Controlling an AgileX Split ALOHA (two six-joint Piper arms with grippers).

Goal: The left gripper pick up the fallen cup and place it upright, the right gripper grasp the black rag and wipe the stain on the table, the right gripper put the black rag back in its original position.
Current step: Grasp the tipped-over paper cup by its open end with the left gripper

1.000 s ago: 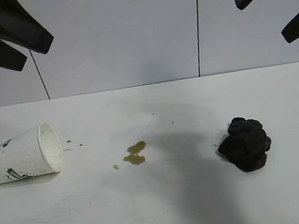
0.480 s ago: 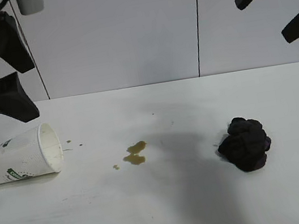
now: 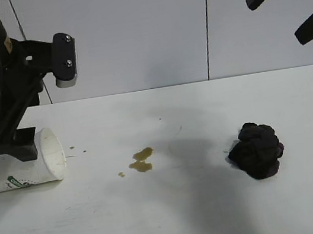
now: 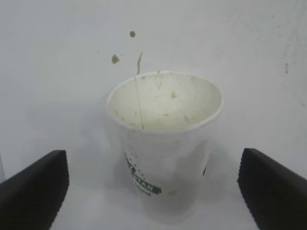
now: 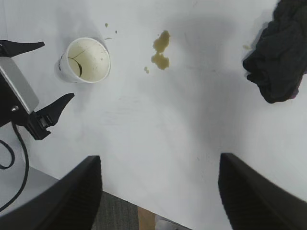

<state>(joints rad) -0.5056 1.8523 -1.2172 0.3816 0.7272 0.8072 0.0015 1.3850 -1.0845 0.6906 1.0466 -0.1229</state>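
From the exterior view, my left gripper hangs low over the desk, right at the fallen cup. The cup lies on its side with its open mouth turned toward the stain. One dark finger of mine overlaps the cup's upper wall near the rim; I cannot tell whether it touches. The stain sits on the desk well off to the side of my left gripper, between the cup and the black rag. My right gripper is held high above the desk, over the rag's side, fingers spread and holding nothing.

In the left wrist view, my left gripper is spread wide, one finger on each side of the cup, with clear desk showing between each finger and the cup wall. The cup's rim faces up toward me, brown specks inside it, its green logo low on the wall.

In the right wrist view, my right gripper stands open above bare desk. The black rag lies ahead of one finger, the stain ahead between the two, and the cup farther out beside my left gripper.
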